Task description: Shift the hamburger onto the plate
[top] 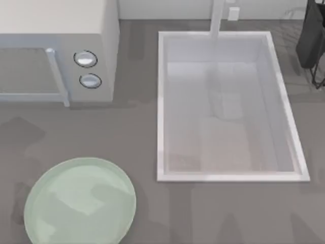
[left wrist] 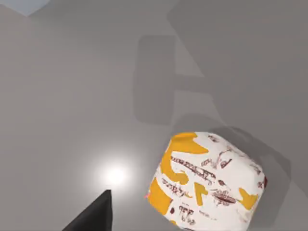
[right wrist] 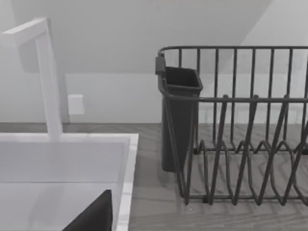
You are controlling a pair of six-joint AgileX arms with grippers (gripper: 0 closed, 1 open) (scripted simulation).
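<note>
A pale mint-green plate point(top: 80, 202) is sitting at about 7 o'clock on the grey countertop point(top: 132, 132) in the top view, its low rim catching soft reflections. A white rectangular sink basin point(top: 228, 107) is occupying the middle and 3 o'clock stretch of that view, with a white faucet point(top: 217, 18) rising at its 12 o'clock edge, while a microwave point(top: 56, 51) with two round knobs point(top: 86, 59) is standing at 10 o'clock and a dark wire dish rack point(top: 312, 40) is peeking in at 2 o'clock. In the left wrist view, the hamburger point(left wrist: 207, 182), a blocky white parcel with orange-yellow patches and dark printing, is resting on a plain grey surface, casting a shadow behind it; a dark finger point(left wrist: 94, 216) of the left gripper is showing beside it, apart from the wrapper, and whether the claw is spread or pressed together cannot be told. In the right wrist view, the sink rim point(right wrist: 126, 183), the faucet point(right wrist: 45, 72) and the dish rack point(right wrist: 240, 130) with its dark utensil cup point(right wrist: 179, 115) are facing the camera, with a dark finger point(right wrist: 94, 216) of the right gripper above the basin; its claw state cannot be told either.
</note>
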